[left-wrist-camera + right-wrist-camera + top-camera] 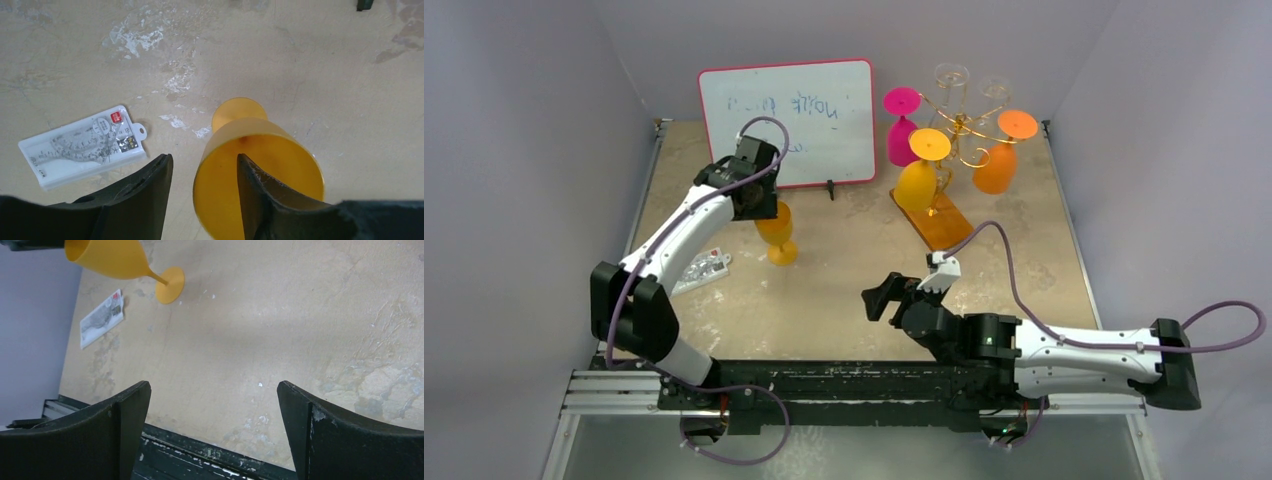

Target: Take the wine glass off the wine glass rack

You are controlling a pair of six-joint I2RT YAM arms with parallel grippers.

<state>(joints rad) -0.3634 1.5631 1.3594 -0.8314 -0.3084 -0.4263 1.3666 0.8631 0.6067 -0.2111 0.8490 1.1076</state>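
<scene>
Left of the table's (844, 300) middle, near 9 o'clock, the yellow glass (776, 232) (280, 165) stands off the rack (959, 125), which sits at 1 o'clock. Its foot is down, its mouth up, its long axis vertical. The left claw (759, 195) (203, 157) straddles its rim, a gap on both sides: released. The right claw (909, 283) (214, 390) gapes empty at 6 o'clock. The whiteboard (786, 120) scribble and the packet (702, 268) (82, 145) print are unreadable.
</scene>
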